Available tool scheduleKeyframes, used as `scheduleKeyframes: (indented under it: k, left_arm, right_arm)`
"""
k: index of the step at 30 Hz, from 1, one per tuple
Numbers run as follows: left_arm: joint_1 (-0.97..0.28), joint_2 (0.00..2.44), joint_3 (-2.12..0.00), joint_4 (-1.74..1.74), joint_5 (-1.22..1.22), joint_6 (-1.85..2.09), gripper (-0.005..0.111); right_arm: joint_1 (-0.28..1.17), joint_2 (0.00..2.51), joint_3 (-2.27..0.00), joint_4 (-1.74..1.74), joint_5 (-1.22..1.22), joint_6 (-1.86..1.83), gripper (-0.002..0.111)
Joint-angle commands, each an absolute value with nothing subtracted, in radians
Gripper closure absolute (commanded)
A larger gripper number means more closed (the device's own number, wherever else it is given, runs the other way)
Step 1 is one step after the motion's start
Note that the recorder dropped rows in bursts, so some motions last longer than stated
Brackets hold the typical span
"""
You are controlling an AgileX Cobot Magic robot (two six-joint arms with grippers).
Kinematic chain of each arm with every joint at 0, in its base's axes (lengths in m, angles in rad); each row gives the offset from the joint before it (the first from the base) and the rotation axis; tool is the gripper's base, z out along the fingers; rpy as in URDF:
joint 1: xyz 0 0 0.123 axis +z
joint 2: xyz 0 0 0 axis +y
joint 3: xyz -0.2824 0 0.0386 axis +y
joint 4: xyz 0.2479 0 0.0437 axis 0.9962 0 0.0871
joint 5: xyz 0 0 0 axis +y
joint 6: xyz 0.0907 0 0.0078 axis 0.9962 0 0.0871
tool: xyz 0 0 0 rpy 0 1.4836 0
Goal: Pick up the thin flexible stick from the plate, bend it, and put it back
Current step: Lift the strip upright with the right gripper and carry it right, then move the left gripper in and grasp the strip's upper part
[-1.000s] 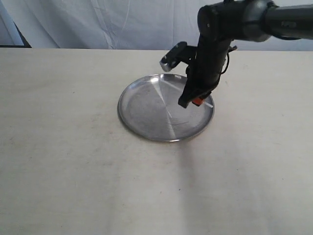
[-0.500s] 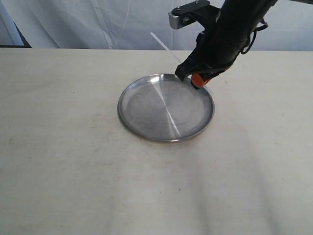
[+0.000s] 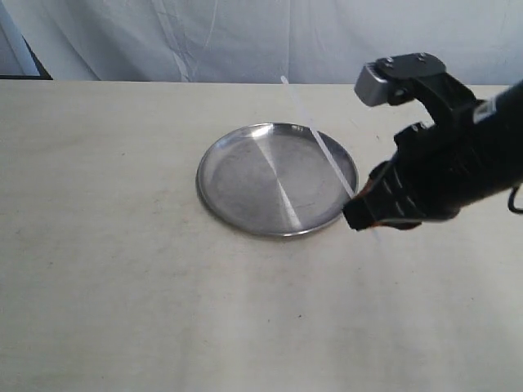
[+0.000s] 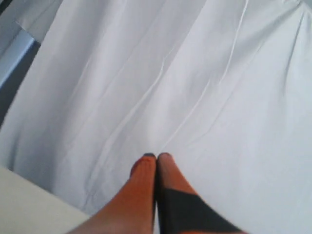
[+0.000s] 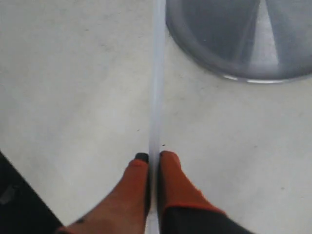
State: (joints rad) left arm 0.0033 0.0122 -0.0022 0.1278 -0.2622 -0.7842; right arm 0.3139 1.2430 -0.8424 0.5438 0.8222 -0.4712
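Note:
My right gripper (image 3: 365,216) hangs just off the near right rim of the round silver plate (image 3: 237,175), shut on one end of the thin whitish stick (image 3: 319,140). The stick runs straight from the jaws up and back over the plate's right side, its free end in the air. In the right wrist view the stick (image 5: 157,78) passes between the orange fingers (image 5: 173,183) of the gripper (image 5: 154,157), with the plate (image 5: 219,34) beyond. The left gripper (image 4: 156,156) is shut on nothing, pointing at a white cloth backdrop; it does not show in the exterior view.
The plate lies on a pale beige table (image 3: 122,286). A creased white cloth (image 3: 204,41) hangs behind the table's far edge. A dark gap (image 3: 33,61) shows at the far left of the cloth.
The right gripper rose from the plate with the stick, then swung to the right, off the plate's near right rim. The stick now slants over the plate.

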Motion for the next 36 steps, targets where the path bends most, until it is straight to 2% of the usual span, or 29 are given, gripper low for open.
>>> scheduleKeyframes:
  k: [1,4,10,18,21,24,29,34,36]
  left_arm:
    - [-0.004,0.032,-0.01,0.381,-0.263,-1.034,0.107]
    - [-0.004,0.101,-0.065,0.728,-0.343,-1.329,0.107]
    - [-0.004,0.391,-0.211,1.283,-0.775,-1.72,0.107]
    - [-0.004,0.803,-0.429,1.339,-1.221,-1.869,0.107]
    - [-0.025,0.924,-0.48,1.34,-1.221,-1.942,0.107]
    - [-0.134,1.004,-0.51,1.298,-1.221,-2.004,0.107]
    - [-0.22,1.013,-0.51,1.21,-1.221,-1.844,0.107]
    - [-0.233,1.013,-0.51,1.144,-1.165,-1.788,0.107]
    - [-0.279,1.013,-0.51,1.174,-1.137,-1.761,0.107]
  right_arm:
    - [0.314,1.09,-0.701,0.688,0.796,-0.536,0.109]
    - [0.314,1.003,-0.632,0.75,0.796,-0.558,0.109]
    - [0.314,0.872,-0.567,0.851,0.791,-0.589,0.109]
    - [0.314,0.74,-0.515,0.952,0.799,-0.64,0.109]
    - [0.314,0.712,-0.493,0.979,0.782,-0.655,0.109]
    - [0.314,0.683,-0.428,1.133,0.773,-0.751,0.109]
    - [0.314,0.679,-0.381,1.17,0.659,-0.805,0.109]
    - [0.314,0.679,-0.381,1.263,0.647,-0.883,0.109]
    - [0.314,0.698,-0.381,1.265,0.641,-0.883,0.109]
